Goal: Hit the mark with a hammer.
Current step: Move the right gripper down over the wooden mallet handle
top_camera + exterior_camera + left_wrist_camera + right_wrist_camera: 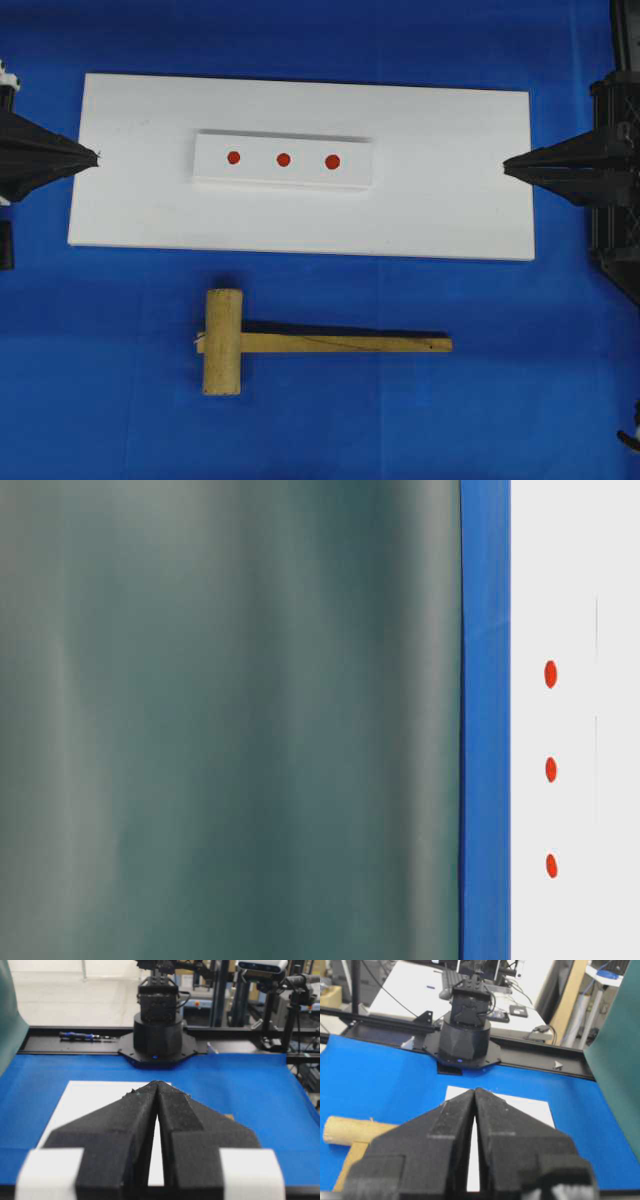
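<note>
The mark (283, 159) is the middle red dot of three on a narrow white strip (283, 178), which lies on a large white board (430, 200); the mark (551, 770) also shows in the table-level view. The hammer (300, 343), a light wooden mallet, lies flat on the blue cloth below the board, head (223, 341) to the left, handle pointing right. My left gripper (97, 156) is shut and empty at the board's left edge. My right gripper (506, 166) is shut and empty at the board's right edge. The hammer's head (355, 1130) shows left of the right gripper (475, 1090). The left gripper (157, 1082) is clear of the strip.
Blue cloth (520, 380) covers the table around the board. Each wrist view shows the opposite arm's black base (157, 1035) across the table. A green curtain (230, 720) fills most of the table-level view. The two outer red dots (233, 157) flank the mark.
</note>
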Robot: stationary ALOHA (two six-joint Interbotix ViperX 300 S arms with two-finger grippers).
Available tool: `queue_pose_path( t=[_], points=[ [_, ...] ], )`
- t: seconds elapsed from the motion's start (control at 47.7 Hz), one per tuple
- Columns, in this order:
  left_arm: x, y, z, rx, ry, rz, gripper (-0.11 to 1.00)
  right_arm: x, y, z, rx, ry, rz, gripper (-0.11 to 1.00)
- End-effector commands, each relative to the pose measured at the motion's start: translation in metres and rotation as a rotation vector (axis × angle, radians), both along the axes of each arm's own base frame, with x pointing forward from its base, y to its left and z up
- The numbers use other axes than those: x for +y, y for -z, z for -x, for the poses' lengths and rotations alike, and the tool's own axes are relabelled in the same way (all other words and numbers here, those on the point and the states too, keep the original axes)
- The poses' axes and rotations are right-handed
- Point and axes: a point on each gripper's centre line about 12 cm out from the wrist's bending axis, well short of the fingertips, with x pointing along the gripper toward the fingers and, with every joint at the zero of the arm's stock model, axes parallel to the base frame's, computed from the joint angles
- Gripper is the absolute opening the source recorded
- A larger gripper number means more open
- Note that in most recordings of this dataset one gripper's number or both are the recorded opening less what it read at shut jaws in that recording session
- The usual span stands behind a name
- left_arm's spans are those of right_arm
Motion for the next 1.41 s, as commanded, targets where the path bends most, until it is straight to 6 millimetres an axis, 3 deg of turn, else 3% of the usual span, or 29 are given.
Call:
queue_pose_path(
  t=[0.0,0.126,0.399,0.629,0.734,0.797,1.049,1.385],
  points=[
    [0.000,-0.005,-0.002,-0.003,-0.001,0.017,0.00,0.002,-0.006,-0.003,-0.006,-0.010,-0.006,0.00],
    [0.000,-0.004,-0.002,0.006,-0.002,0.020,0.00,0.009,-0.005,-0.013,0.063,-0.043,-0.011,-0.06],
    [0.000,-0.001,-0.002,0.028,0.000,0.018,0.00,0.039,-0.007,-0.046,0.145,-0.157,-0.080,-0.06],
    [0.000,0.003,-0.002,0.043,-0.002,0.018,0.00,0.065,0.005,-0.079,0.242,-0.218,-0.140,-0.01],
    [0.000,0.003,-0.002,0.043,-0.002,0.018,0.00,0.070,0.017,-0.094,0.299,-0.215,-0.176,0.10],
    [0.000,0.003,-0.001,0.041,-0.002,0.020,0.00,0.073,0.025,-0.104,0.340,-0.211,-0.199,0.22],
    [0.000,0.007,-0.001,0.051,0.000,0.020,0.00,0.098,0.063,-0.137,0.529,-0.225,-0.215,0.91],
    [0.000,0.014,0.000,0.066,0.000,0.018,0.00,0.116,0.118,-0.180,0.621,-0.195,-0.264,0.90]
  ],
)
